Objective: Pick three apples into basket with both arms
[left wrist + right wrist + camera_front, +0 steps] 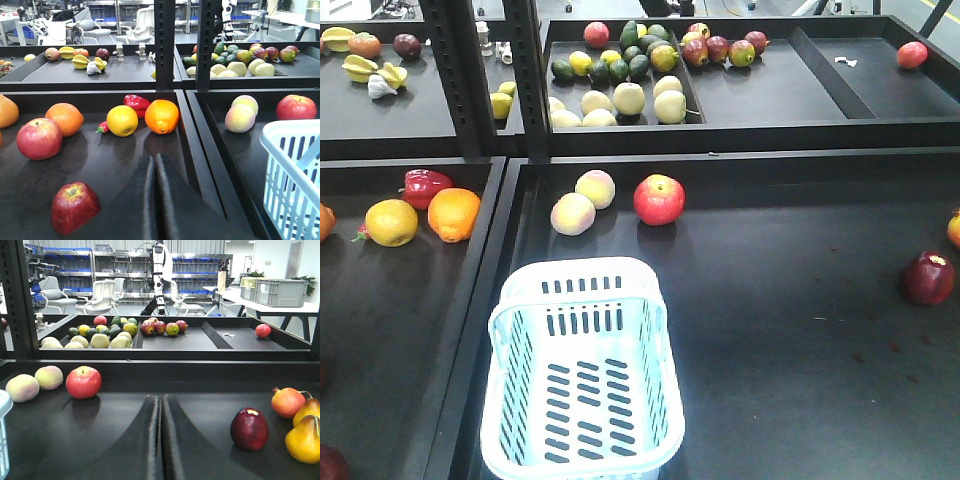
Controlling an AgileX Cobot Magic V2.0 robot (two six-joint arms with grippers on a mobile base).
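The pale blue-white basket [582, 370] stands empty at the front of the middle tray. One dark red apple [928, 277] rests at that tray's right side. In the right wrist view this apple [249, 428] lies to the right of my right gripper [160, 397], which is shut on nothing. A second dark red apple [74, 207] lies in the left tray, low and to the left of my left gripper [155, 156], also shut and empty. The basket's rim [295, 170] shows at the right of the left wrist view. Neither gripper shows in the front view.
A brighter red apple [659, 199] and two peaches [573, 213] sit behind the basket. The left tray holds oranges [161, 116], a yellow fruit [122, 120], a red pepper [136, 102] and a pinkish apple [39, 138]. A pomegranate [288, 402] and pear [304, 439] lie far right. A raised divider [490, 250] separates the trays.
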